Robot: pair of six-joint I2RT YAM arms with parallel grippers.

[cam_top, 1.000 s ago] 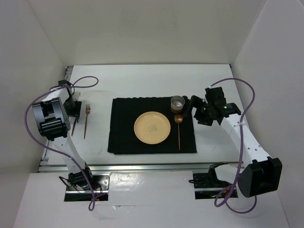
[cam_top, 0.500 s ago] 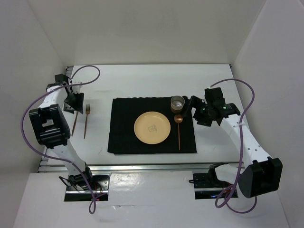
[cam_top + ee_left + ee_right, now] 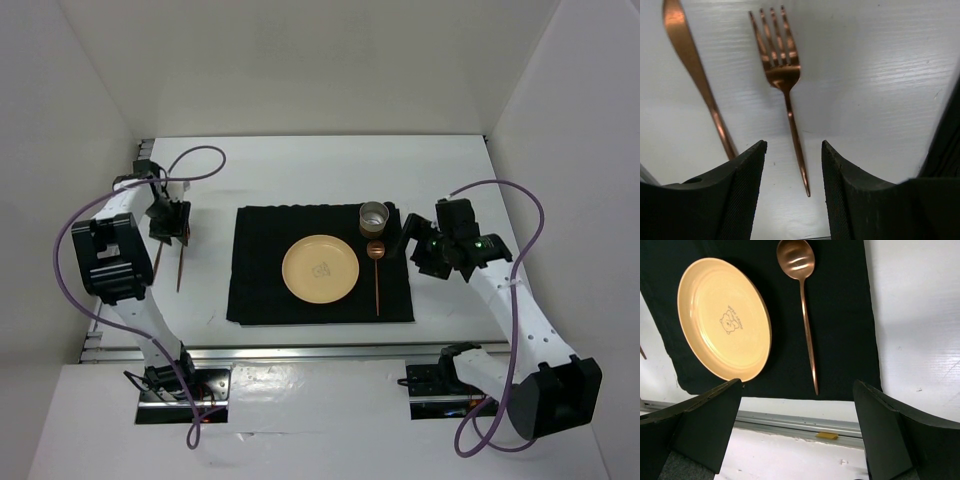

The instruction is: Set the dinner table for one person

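The left gripper [image 3: 793, 147] is hanging with its jaws parted, gripping nothing, and the handle of a copper fork [image 3: 782, 75] is lying on the surface below the gap. The right gripper [image 3: 797, 385] is spreading wide, also empty, above a black placemat [image 3: 845, 315] carrying a yellow plate [image 3: 722, 320] and a copper spoon [image 3: 807, 330]. The dinner table [image 3: 300, 165] is lying beneath everything, flat, white and rectangular, with metal rails [image 3: 320, 350] edging it. In the top view the left gripper is covering the fork's tines. A second copper utensil [image 3: 690, 65] is running off frame, its kind unclear.
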